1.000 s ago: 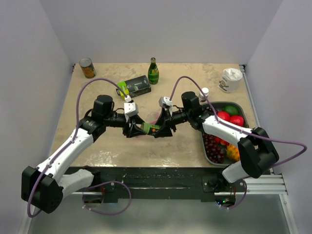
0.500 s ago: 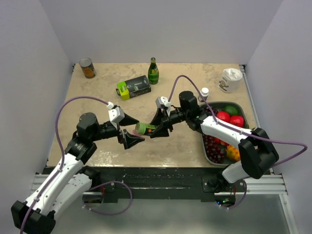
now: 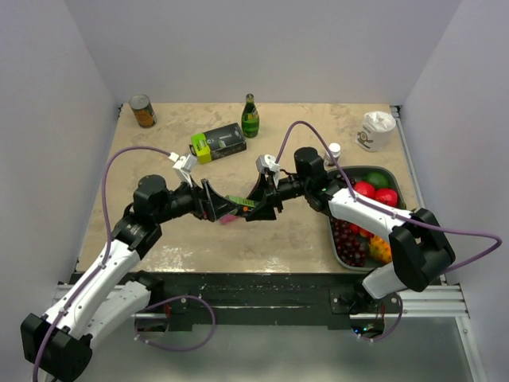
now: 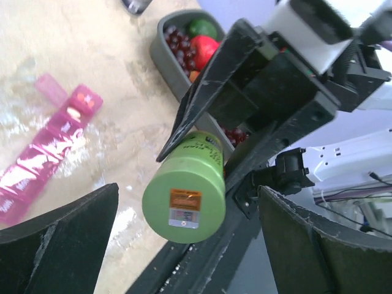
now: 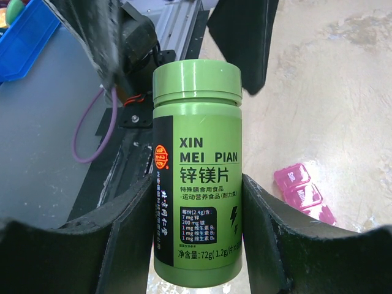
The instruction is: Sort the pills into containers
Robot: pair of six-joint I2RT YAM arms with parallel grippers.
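The right gripper (image 5: 196, 245) clamped the green pill bottle (image 5: 196, 159) by its lower body high above the pink pill organiser (image 4: 46, 153), probably to present the cap for unscrewing. The bottle's long axis lay roughly level. Its cap pointed at the left gripper (image 4: 188, 193), whose jaws stood wide, not touching it.

Green bottle (image 4: 184, 195) ahead of left jaws
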